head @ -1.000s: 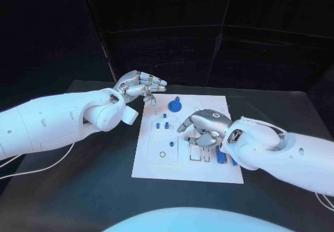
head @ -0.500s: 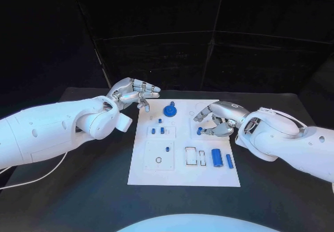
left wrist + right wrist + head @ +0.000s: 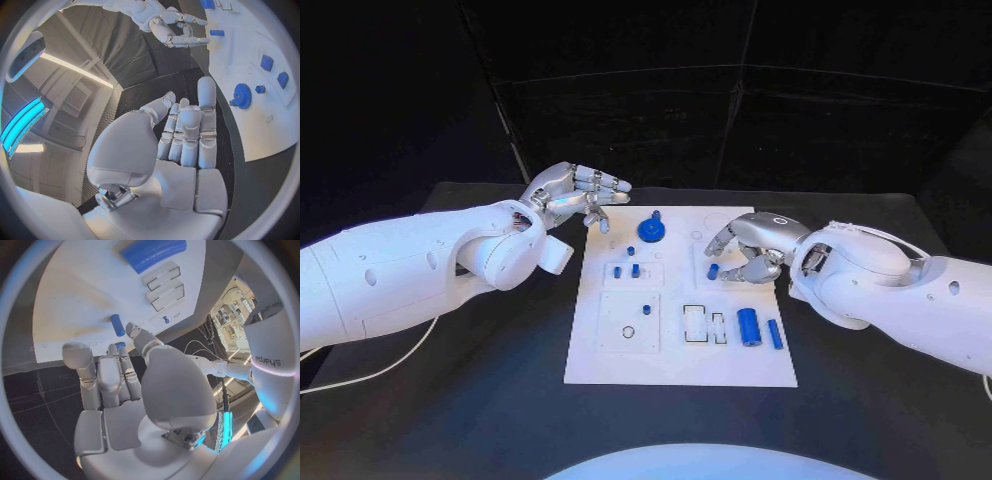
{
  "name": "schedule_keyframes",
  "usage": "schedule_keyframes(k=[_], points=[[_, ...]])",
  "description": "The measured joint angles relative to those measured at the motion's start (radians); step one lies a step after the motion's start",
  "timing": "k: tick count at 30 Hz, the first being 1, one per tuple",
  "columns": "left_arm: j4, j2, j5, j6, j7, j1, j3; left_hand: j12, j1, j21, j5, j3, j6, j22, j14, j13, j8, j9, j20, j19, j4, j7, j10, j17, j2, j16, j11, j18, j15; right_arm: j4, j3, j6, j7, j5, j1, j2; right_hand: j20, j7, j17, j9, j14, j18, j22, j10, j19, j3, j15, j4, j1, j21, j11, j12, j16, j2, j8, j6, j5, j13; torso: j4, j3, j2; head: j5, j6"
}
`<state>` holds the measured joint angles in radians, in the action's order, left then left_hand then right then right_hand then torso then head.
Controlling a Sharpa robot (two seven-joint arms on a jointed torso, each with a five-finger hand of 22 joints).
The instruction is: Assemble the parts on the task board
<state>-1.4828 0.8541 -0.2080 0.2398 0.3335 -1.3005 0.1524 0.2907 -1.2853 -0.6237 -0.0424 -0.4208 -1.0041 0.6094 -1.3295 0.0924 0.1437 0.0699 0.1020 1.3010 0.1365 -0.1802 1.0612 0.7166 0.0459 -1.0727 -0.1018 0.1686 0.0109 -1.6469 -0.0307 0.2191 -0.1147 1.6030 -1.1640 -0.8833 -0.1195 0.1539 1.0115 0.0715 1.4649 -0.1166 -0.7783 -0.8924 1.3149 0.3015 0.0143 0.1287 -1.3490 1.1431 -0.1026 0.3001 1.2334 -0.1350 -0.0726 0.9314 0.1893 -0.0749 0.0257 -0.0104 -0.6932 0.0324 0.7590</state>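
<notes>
The white task board (image 3: 678,355) lies in the middle of the table. On it are a blue gear (image 3: 652,231) at the far end, three small blue pieces (image 3: 626,268) nearer, two blue cylinders (image 3: 760,328) at the right, and a short blue peg (image 3: 714,270). My right hand (image 3: 750,250) hovers over the board's right side, fingers curled and thumb close, their tips right at the peg (image 3: 117,325). A blue speck (image 3: 120,345) shows at a fingertip; I cannot tell if anything is held. My left hand (image 3: 577,195) floats above the board's far left corner and holds nothing.
Two empty rectangular slots (image 3: 704,323) sit left of the cylinders, and a square plate with a small ring (image 3: 629,331) lies near the board's left side. Black table (image 3: 473,400) surrounds the board. From the left wrist, the right hand (image 3: 170,27) appears beyond the gear (image 3: 241,95).
The camera has shifted. My right hand left the slots beside the cylinders, went to the far right part of the board, then sank a little toward the peg. The left hand barely moved.
</notes>
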Motion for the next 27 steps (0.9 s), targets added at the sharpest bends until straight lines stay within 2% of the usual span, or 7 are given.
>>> schedule_keyframes(k=[4,10,27], points=[[0.000,0.000,0.000,0.000,0.000,0.000,0.000,0.000,0.000,0.000,0.000,0.000,0.000,0.000,0.000,0.000,0.000,-0.001,0.000,0.000,0.000,0.000,0.000,0.000,0.000,0.000,0.000,0.000,0.000,0.013,0.000,-0.016,-0.005,0.012,0.000,0.015,0.006,0.008,0.020,0.004,0.000,0.000,-0.016,-0.058,0.006,-0.002,0.000,-0.004,0.004,0.004,0.002,0.034,0.015,0.015,-0.014,0.037,0.000,-0.002,0.0006,-0.0005,0.000,0.000,0.001],[-0.001,0.000,0.000,0.000,0.000,0.000,0.000,0.000,0.000,0.000,0.000,0.000,0.000,0.000,0.000,0.000,0.000,-0.001,0.000,0.000,0.000,0.000,0.000,0.000,0.000,0.000,0.000,0.000,0.000,0.031,0.000,-0.039,-0.011,0.022,0.000,0.035,0.011,0.008,0.021,0.004,0.000,0.000,-0.033,-0.105,0.011,0.020,0.000,-0.014,0.008,0.014,0.008,0.040,0.015,0.029,-0.024,0.076,0.000,0.008,0.0009,-0.0004,0.000,-0.001,0.003],[-0.001,0.000,0.000,-0.002,0.000,0.000,0.000,0.000,0.000,0.000,0.000,0.000,0.000,0.000,0.000,0.000,0.000,-0.001,0.000,0.000,0.000,0.000,0.000,0.000,0.000,0.000,0.000,0.000,0.000,0.058,-0.001,-0.067,-0.017,0.035,0.001,0.060,0.016,0.001,0.021,0.003,0.000,0.000,-0.040,-0.135,0.016,0.054,-0.008,-0.019,0.012,0.018,0.013,0.035,0.015,0.033,-0.024,0.109,0.000,0.012,-0.0004,0.0007,0.000,0.001,0.010]])
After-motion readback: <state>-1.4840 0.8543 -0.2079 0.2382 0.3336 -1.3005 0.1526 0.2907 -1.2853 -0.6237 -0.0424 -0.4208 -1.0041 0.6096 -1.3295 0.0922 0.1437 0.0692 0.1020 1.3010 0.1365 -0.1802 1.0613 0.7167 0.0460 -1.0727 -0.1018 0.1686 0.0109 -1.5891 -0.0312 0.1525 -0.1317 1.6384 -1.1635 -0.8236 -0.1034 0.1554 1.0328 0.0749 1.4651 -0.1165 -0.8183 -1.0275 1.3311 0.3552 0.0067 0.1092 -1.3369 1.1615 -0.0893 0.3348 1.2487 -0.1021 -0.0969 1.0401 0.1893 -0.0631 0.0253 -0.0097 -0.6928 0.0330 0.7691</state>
